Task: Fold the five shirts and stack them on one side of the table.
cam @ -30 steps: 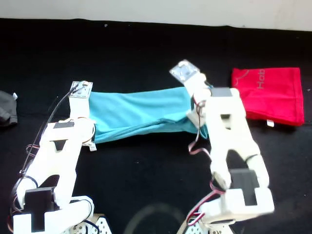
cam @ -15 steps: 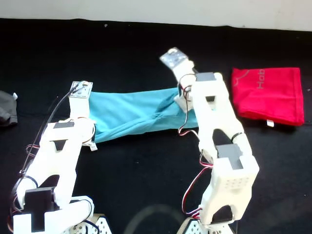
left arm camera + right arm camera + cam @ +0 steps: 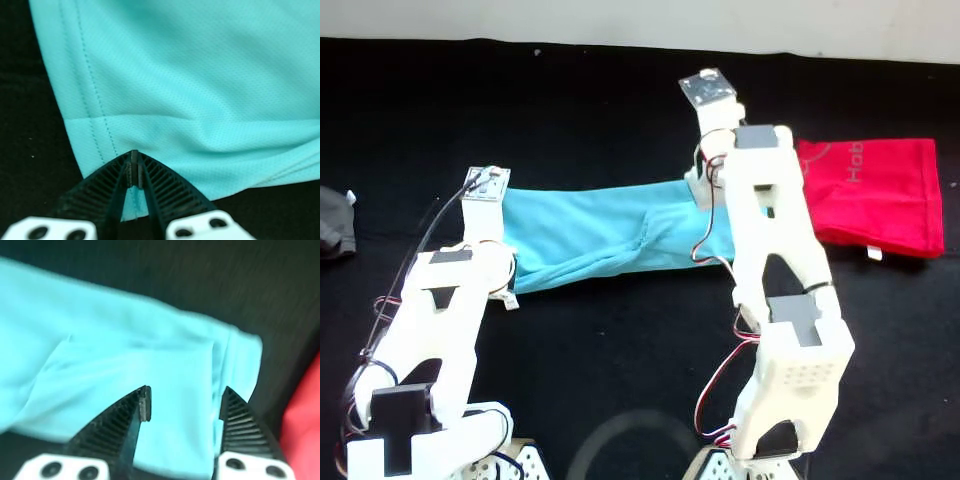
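Black table (image 3: 620,100), my left gripper (image 3: 134,171) pinching teal shirt (image 3: 590,235) hem, right gripper (image 3: 186,400) open over it, red shirt (image 3: 870,195) folded nearby

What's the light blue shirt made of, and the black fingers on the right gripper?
Shirt: probably a synthetic sports knit, matte; the left wrist view shows a fine pinhole mesh and stitched hems. Right gripper fingers: likely hard black plastic, matte, with moulded or printed ridges along the inner faces.
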`<move>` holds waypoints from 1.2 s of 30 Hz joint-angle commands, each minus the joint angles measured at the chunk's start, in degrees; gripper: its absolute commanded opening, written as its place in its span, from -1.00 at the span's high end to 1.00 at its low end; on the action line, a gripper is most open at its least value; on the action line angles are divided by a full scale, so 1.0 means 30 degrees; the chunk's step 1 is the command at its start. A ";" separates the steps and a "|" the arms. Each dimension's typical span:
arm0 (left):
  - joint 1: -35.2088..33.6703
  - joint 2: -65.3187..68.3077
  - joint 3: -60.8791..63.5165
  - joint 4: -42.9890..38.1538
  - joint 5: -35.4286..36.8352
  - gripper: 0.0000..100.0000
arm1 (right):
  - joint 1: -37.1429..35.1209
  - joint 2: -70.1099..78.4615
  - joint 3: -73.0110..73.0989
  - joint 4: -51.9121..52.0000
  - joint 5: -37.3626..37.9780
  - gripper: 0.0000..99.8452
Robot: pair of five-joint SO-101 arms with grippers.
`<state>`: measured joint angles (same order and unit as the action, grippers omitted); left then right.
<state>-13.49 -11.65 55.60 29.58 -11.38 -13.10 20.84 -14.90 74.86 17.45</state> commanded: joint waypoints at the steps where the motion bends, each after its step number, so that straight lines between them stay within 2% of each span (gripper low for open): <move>1: -0.0190 -0.0161 0.0044 -0.0440 -0.0029 0.98 | -0.0103 -0.0249 -0.1333 0.2681 -0.0176 0.84; 3: -0.0190 -0.0161 0.0044 -0.0440 -0.0029 0.98 | -0.0103 -0.0249 -0.1216 0.3209 -0.0147 0.97; 5: -0.0190 -0.0161 0.0044 -0.0440 -0.0029 0.98 | -0.0073 -0.0103 -0.0513 0.3062 0.0586 0.98; 7: -0.0190 -0.0161 0.0044 -0.0440 -0.0029 0.98 | -0.0073 -0.0220 0.0952 0.1451 0.1436 0.98; 11: -0.0190 -0.0161 0.0044 -0.0440 -0.0029 0.98 | -0.0161 -0.0132 0.3883 -0.2799 0.1612 0.98; 15: -0.0190 -0.0161 0.0044 -0.0440 -0.0029 0.98 | -0.0073 -0.0103 0.6198 -0.4908 0.1670 0.98; 20: -0.0190 -0.0161 0.0044 -0.0440 -0.0029 0.98 | 0.1011 -0.0249 0.7282 -0.4938 0.2227 0.98; 24: -0.0190 -0.0161 0.0044 -0.0440 -0.0029 0.98 | 0.1070 -0.0747 0.6520 -0.3414 0.2696 0.98; 31: -0.0190 -0.0161 0.0044 -0.0440 -0.0029 0.98 | -0.0982 -0.5436 0.5963 -0.2418 0.2579 0.98; 36: -0.0190 -0.0161 0.0044 -0.0440 -0.0029 0.98 | -0.3355 -0.6520 0.5993 -0.2593 -0.0410 0.98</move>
<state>-13.49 -11.65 55.60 29.58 -11.38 -18.99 4.75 5.14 67.21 20.26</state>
